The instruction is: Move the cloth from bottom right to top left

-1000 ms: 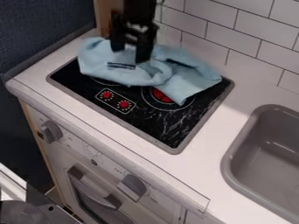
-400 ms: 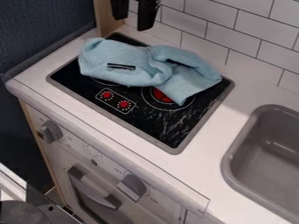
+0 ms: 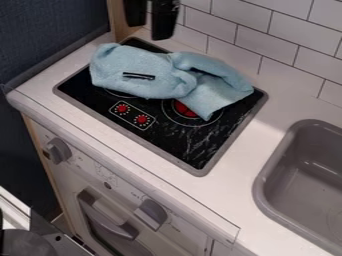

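At the top edge of the view hangs the black gripper (image 3: 149, 31), its two fingers apart with nothing between them. It is open, above and behind the cloth and not touching it. The light blue cloth (image 3: 143, 67) lies crumpled across the back and left part of the black stove top (image 3: 200, 140), with a dark tag on its left half. Its right end folds down over part of the right burner.
A grey sink (image 3: 307, 175) is set into the white counter (image 3: 250, 150) at the right. Behind stand a white tiled wall (image 3: 247, 37) and a wooden post (image 3: 120, 22). Oven knobs (image 3: 151, 214) line the front.
From low over the cloth, the gripper has risen to the top edge, then shifted slightly left and a little lower. The cloth has stayed in place.
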Robot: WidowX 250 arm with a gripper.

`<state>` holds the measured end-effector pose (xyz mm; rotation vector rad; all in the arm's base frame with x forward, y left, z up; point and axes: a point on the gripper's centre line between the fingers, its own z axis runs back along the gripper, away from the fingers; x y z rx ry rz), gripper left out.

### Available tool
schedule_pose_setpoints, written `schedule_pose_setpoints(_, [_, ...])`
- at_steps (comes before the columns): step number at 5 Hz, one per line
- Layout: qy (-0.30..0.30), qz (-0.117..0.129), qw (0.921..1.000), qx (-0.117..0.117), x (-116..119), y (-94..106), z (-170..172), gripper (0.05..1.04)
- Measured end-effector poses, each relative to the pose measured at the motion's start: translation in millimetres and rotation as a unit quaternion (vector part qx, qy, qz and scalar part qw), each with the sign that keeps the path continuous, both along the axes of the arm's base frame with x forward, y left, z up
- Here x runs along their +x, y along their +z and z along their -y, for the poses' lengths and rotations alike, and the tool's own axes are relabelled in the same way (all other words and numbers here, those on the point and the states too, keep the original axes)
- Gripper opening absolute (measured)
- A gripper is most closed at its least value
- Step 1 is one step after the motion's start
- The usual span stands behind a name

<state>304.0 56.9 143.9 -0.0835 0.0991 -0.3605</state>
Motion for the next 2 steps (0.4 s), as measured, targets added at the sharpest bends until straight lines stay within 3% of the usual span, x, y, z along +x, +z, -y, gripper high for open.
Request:
schedule_pose_setpoints(1, [-0.012,-0.006,0.9999,-0.006,-15.1,6.8,38.9,0.999])
schedule_pose_setpoints(2, [0.055,0.024,0.9971,-0.046,-40.1,8.7,66.9,0.999])
